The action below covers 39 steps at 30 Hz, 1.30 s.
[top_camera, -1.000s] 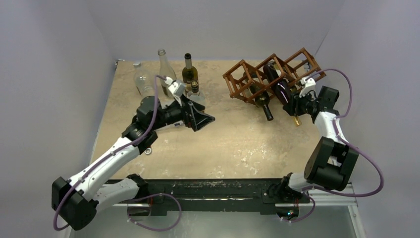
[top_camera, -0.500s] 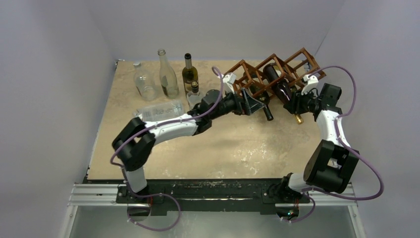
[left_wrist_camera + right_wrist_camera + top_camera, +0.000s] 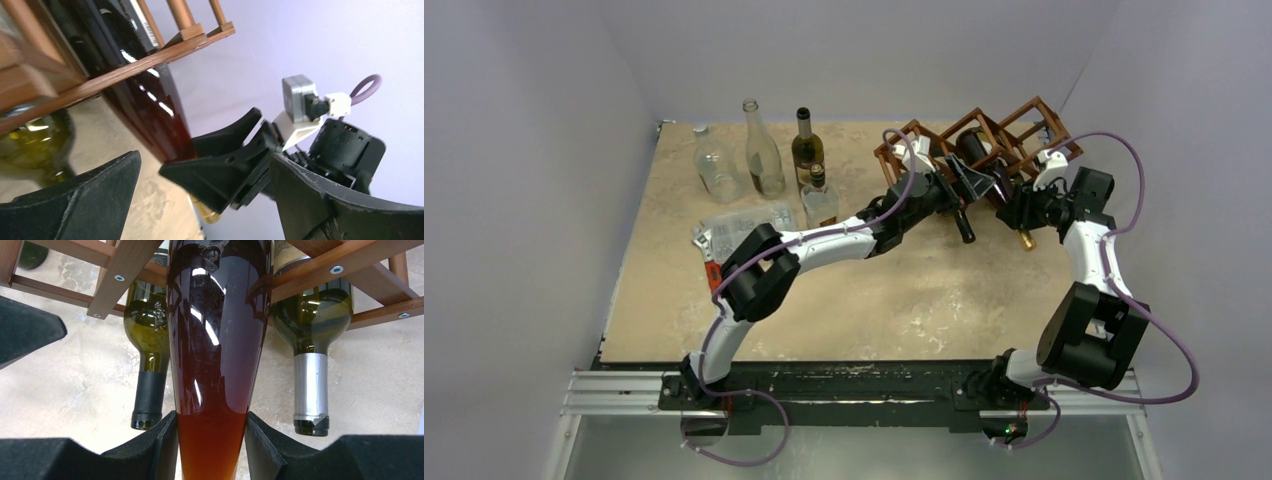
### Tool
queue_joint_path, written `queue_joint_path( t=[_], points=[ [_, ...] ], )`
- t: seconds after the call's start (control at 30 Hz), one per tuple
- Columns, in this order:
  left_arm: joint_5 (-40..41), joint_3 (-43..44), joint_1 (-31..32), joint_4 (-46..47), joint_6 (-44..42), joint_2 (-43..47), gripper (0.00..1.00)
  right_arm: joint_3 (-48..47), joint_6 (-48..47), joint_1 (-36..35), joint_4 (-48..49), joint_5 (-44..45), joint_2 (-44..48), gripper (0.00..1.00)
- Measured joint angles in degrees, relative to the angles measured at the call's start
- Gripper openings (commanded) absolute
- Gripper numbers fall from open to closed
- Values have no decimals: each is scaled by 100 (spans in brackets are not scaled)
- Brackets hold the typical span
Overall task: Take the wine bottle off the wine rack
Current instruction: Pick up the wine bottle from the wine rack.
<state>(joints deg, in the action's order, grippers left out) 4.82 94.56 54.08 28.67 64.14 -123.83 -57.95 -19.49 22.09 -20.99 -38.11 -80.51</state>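
Left gripper (image 3: 966, 180) newly beside wine rack (image 3: 345, 265); labels (image 3: 286, 251) illegible

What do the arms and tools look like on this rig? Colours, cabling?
Left arm and right arm: white link shells, black joints, a loose purple cable along each. Left tool and right tool: matte black, broad wedge-shaped fingers. Grey camera on white bracket at right wrist.

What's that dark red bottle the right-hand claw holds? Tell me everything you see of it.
The dark red bottle is glossy glass, deep reddish-brown, turning amber where it narrows toward the neck. It lies in the wooden wine rack with its narrow end sticking out, between two green bottles. The right claw is shut on its taper, gripping it from both sides.
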Motion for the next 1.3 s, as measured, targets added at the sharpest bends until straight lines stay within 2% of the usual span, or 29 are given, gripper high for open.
queue_joint_path(
  t=[0.23,0.67,1.3],
  points=[
    [420,966,140,-503,317,-601,100,0,11,0,-11,-15,0,0],
    [710,1593,142,-1314,636,-1165,100,0,-17,17,-223,17,264,0],
    [1113,2597,155,-1567,1029,-1687,100,127,-337,55,-612,35,507,0]
  ],
)
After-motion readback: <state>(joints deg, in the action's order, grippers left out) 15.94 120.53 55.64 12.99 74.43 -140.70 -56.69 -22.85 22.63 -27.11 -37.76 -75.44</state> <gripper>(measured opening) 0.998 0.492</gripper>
